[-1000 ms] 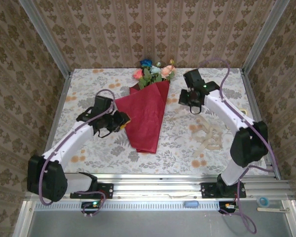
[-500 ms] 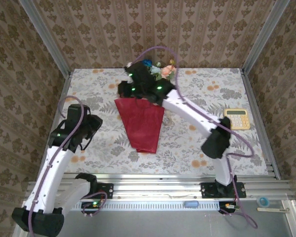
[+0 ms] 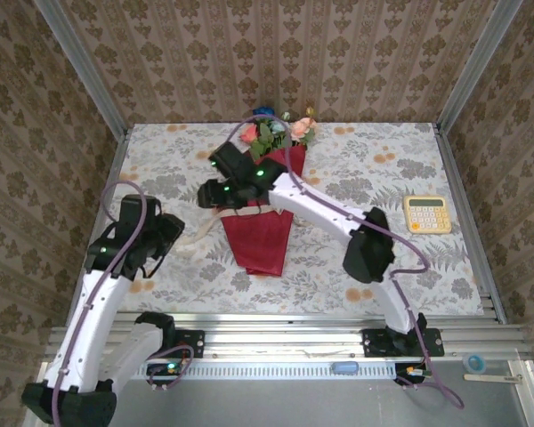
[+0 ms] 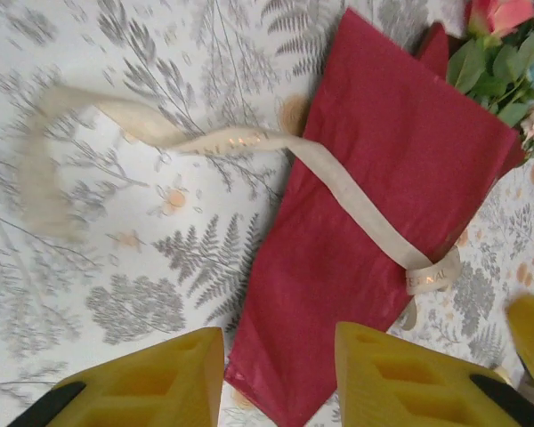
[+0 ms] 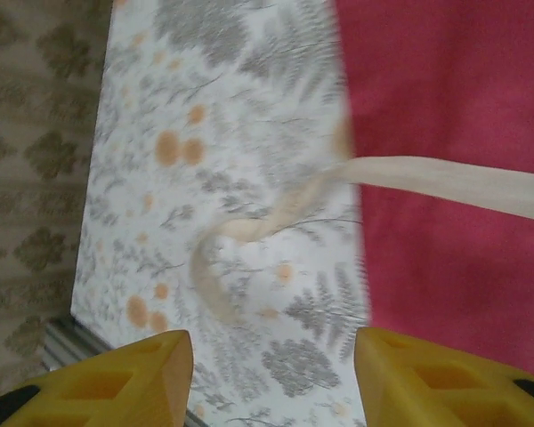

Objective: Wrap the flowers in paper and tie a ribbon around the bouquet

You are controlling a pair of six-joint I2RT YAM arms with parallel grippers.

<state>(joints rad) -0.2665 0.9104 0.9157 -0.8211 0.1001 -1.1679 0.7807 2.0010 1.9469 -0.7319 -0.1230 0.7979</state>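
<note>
Overhead view: the bouquet (image 3: 263, 240) is lying on the floral tablecloth (image 3: 383, 151) near the table's middle, its maroon paper (image 4: 383, 169) tapering toward the arm bases and its flowers (image 3: 280, 132) pointing toward the far wall. The beige ribbon (image 4: 356, 200) is crossing the paper cone at about mid-length; one end is trailing leftward over the tablecloth in a loose curl, while the other is folding over the cone's right edge. The right arm is reaching across the bouquet, so that the right gripper (image 3: 212, 196) is hanging just beside the cone's left edge, above the trailing ribbon. In the right wrist view its yellow fingers (image 5: 445, 382) are standing wide apart around nothing, the ribbon's curl lying on the cloth beyond them and apart from both. The left gripper (image 3: 167, 233) is hovering to the left of the cone's narrow end, near the ribbon's free tail. In the left wrist view its jaws are likewise standing parted and gripping nothing; the pointed lower end of the paper is showing between and beyond the fingers (image 4: 142, 387), and the ribbon is lying farther off, crossing the cone diagonally. Neither gripper is touching the tablecloth. A yellow calculator (image 3: 426, 213) is resting at the table's right side, well apart from the bouquet.
</note>
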